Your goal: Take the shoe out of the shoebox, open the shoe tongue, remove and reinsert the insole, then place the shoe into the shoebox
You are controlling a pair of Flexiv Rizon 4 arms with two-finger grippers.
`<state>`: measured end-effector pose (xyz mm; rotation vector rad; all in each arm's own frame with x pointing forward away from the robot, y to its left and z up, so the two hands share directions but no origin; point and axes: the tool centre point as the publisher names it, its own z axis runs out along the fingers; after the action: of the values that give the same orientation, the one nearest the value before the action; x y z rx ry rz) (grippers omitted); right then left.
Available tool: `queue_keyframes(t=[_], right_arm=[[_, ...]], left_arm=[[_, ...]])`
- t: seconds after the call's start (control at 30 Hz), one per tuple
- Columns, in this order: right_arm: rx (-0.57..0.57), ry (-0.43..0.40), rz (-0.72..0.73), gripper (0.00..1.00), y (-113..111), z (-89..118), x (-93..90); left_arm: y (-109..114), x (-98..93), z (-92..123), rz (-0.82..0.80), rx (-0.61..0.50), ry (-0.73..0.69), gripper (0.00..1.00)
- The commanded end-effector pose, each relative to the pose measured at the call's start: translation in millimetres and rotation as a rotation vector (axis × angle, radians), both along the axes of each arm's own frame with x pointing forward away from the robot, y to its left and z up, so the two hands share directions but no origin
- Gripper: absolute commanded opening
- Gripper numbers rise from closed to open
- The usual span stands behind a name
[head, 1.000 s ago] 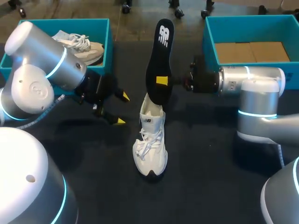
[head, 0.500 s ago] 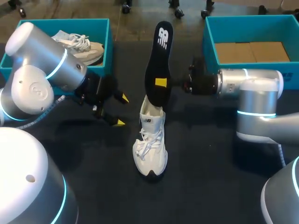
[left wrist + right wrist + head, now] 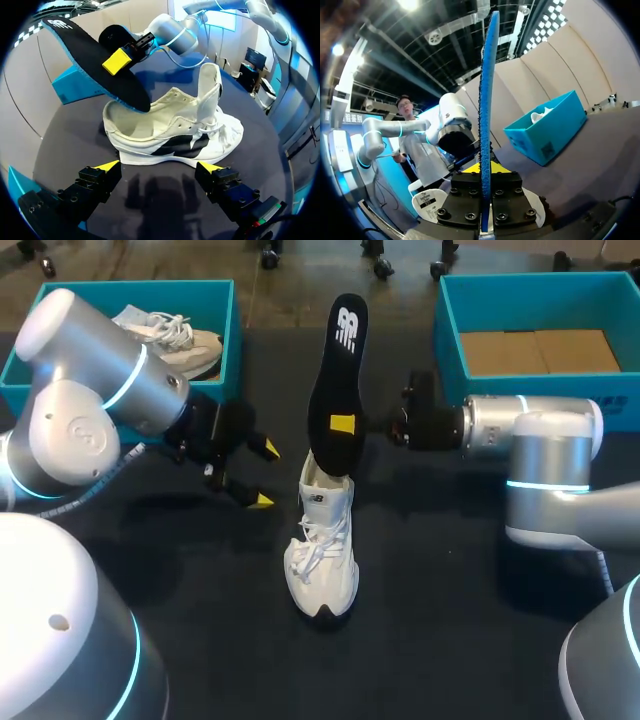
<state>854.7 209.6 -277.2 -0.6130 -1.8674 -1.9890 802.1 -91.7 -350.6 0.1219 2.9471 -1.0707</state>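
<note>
Your right gripper (image 3: 343,424) is clamped on the black insole (image 3: 336,370), pinching it from both sides, with its blue edge rising straight ahead of the fingers; the insole's lower end dips into the heel of the white shoe (image 3: 322,540); your left gripper (image 3: 157,167) hangs released, fingers spread; the shoe stands just ahead of it, untouched, on the table (image 3: 450,590).

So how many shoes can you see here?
2: the white shoe mid-table under the insole, and a second shoe in the left teal box, which the left arm partly hides.
</note>
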Motion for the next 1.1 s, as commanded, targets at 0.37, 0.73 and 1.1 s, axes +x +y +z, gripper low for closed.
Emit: queue_keyframes(t=[0.37, 0.73, 1.1], right_arm=[[-0.016, -0.003, -0.018, 0.00, -3.8, 6.7, -9.3], [-0.024, -0.008, -0.021, 0.00, -6.3, 9.4, -11.9], [-0.003, 0.018, -0.021, 0.00, -6.1, -0.7, -13.2]], left_arm=[[-9.5, -2.2, -3.9, -0.001, -0.005, 0.011, 1.00], [-9.4, -5.4, -5.2, 0.001, -0.004, 0.020, 1.00], [-11.8, -1.9, -7.0, 0.014, -0.007, 0.027, 1.00]])
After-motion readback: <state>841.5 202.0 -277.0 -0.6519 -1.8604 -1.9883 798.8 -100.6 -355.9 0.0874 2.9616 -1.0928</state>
